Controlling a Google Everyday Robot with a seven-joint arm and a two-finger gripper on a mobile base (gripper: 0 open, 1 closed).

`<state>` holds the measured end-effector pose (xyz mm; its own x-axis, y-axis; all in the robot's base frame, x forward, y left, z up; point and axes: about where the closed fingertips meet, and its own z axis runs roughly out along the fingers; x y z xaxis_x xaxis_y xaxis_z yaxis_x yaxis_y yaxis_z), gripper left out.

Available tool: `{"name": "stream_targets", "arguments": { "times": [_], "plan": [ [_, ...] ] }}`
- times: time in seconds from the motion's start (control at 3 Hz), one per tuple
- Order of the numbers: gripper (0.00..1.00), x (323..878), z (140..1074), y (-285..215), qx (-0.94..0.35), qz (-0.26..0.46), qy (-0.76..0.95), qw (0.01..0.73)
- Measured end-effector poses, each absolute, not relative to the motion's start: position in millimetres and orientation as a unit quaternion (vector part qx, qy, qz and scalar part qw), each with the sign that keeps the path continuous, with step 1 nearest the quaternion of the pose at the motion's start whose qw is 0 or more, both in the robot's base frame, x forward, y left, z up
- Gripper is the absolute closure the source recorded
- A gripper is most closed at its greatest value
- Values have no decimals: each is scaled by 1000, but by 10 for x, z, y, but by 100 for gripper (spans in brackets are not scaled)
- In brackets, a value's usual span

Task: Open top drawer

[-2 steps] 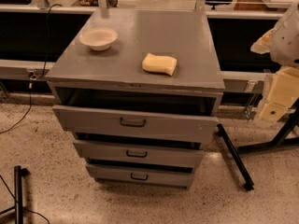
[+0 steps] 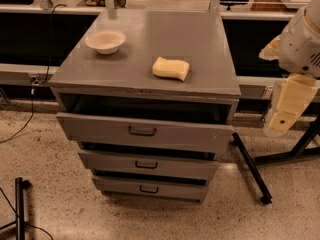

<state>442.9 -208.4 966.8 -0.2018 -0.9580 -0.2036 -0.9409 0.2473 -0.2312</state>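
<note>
The top drawer [image 2: 142, 131] of the grey metal cabinet [image 2: 150, 59] is pulled out a little, with a dark gap showing behind its wide front and small dark centre handle [image 2: 142, 131]. Two shallower drawers [image 2: 146, 165] sit below it, also standing slightly out. My gripper [image 2: 286, 109], cream-coloured under a white arm, hangs to the right of the cabinet well above the height of the top drawer. It is apart from the drawer and holds nothing that I can see.
A white bowl [image 2: 105, 40] and a yellow sponge [image 2: 171, 68] lie on the cabinet top. A black stand leg [image 2: 251, 168] runs along the floor right of the cabinet. A black pole [image 2: 19, 206] stands at the lower left. Dark benches run behind.
</note>
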Motion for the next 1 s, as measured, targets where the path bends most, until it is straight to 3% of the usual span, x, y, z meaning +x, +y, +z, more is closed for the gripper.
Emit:
{"name": "stream_targets", "arguments": {
  "times": [0.67,1.0],
  "plan": [
    [0,4588,8832,-1497,-626,-2,759,178],
    [0,4682,8829,-1459,-623,-13,756,199]
  ]
}}
